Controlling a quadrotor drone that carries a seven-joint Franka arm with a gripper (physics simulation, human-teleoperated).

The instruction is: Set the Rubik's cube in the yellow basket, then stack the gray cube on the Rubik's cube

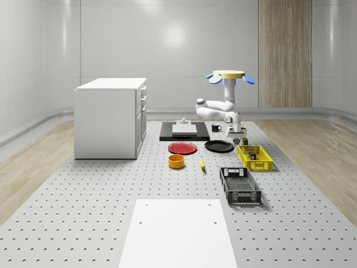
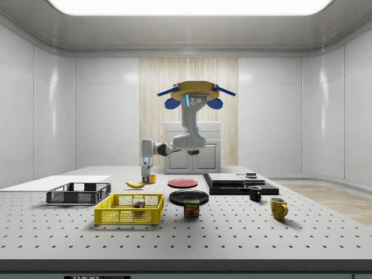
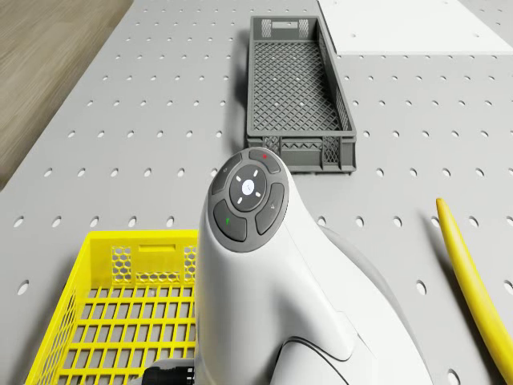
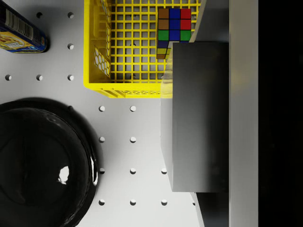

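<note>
Step two in hand | my gripper (image 4: 199,118) clamps the plain gray cube (image 4: 199,116) beside the yellow mesh basket (image 4: 102,56) | multicoloured Rubik's cube (image 4: 174,24) sits inside | drone hovers beside the basket | next: centre, lower onto it.
</note>
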